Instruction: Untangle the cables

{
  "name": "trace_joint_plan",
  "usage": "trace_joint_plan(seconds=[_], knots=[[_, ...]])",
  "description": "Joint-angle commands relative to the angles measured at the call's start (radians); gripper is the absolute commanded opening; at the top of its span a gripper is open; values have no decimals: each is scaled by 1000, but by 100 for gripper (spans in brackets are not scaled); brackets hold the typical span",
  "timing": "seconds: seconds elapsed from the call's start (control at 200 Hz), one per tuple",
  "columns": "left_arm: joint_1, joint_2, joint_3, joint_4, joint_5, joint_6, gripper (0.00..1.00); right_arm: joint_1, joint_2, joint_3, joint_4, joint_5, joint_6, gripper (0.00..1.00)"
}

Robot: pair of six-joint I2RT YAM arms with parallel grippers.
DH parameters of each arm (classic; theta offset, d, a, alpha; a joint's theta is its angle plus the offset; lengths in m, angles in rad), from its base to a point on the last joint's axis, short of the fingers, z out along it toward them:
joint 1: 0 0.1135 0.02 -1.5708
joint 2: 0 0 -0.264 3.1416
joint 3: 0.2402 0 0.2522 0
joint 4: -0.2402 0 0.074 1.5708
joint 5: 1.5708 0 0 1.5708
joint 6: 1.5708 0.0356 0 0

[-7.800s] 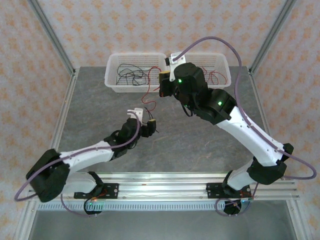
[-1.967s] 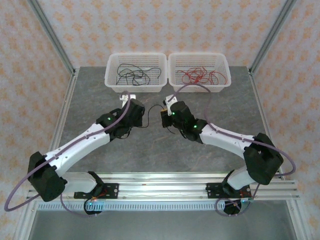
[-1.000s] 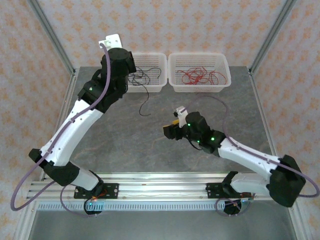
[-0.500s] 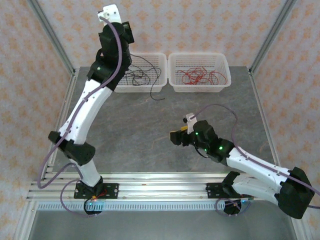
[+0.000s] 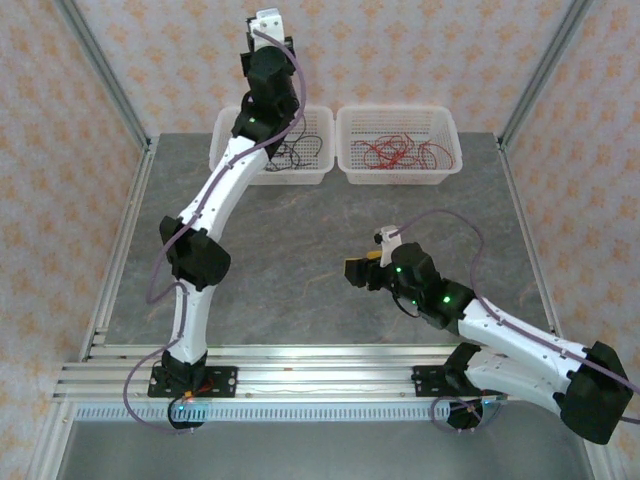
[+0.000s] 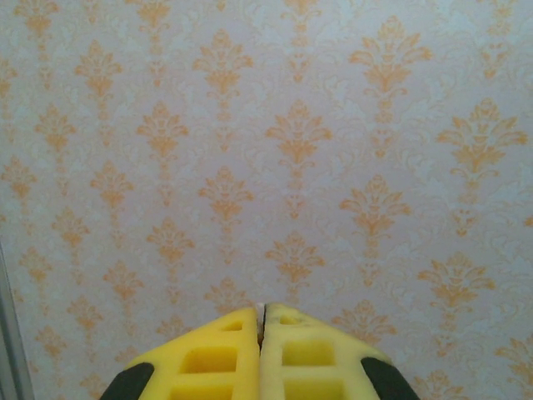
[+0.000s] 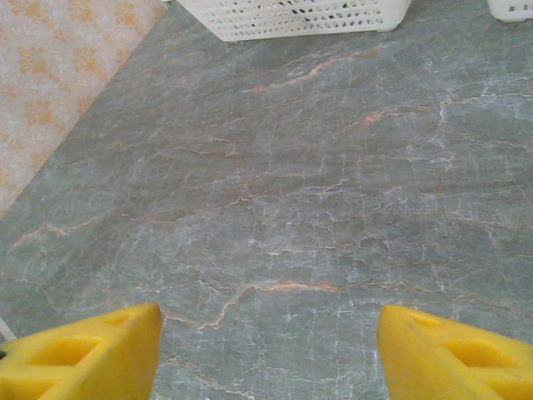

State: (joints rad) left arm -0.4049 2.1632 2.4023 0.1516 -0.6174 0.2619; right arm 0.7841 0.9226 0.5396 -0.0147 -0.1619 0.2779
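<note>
The table [image 5: 330, 230] is bare grey stone with no loose wire on it that you can make out. The left arm [image 5: 215, 195] stretches tall over the far edge, and the right arm [image 5: 500, 330] lies low on the near right. At the back sit two white baskets: the left basket [image 5: 218, 160] holds the black cables [image 5: 290, 155] and the right basket [image 5: 450, 165] holds the red cables [image 5: 400, 153], each colour apart from the other. The right gripper [image 7: 266, 358] hangs above bare table with its yellow pads standing wide and nothing between them. The left gripper [image 6: 261, 321] points at the patterned wall, pads pressed flat together. You cannot tell whether a thin strand is pinched in that seam. By the look of it the sorting is at or near its end, and the step in hand reads as a black wire being delivered over the left basket. Next move, if a strand is there: open the left gripper squarely above that basket so it drops inside the rim. Then scan both baskets for any crossed colours.
</note>
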Motion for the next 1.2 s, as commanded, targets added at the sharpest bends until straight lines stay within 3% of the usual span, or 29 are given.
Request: trace_joint_plan(seconds=[0.0,0.46,0.781,0.876,1.036,1.191], knots=[[18,-15,49,134,-2,61,0,-2,-2,3,-8,38,15,68],[89,94,-180,157,-10,43,0,-2,74,11,13,19,22,67],[120,210,-175,-15,-10,-4,0,-3,38,-12,-12,36,38,67],[145,218,-161,-168,53,-118,0,-2,23,-17,-27,45,43,67],[204,253,-121,-456,261,-357,0,-2,12,-14,-58,71,50,67],[238,297,-114,-578,406,-467,0,-3,15,6,-86,78,50,67]])
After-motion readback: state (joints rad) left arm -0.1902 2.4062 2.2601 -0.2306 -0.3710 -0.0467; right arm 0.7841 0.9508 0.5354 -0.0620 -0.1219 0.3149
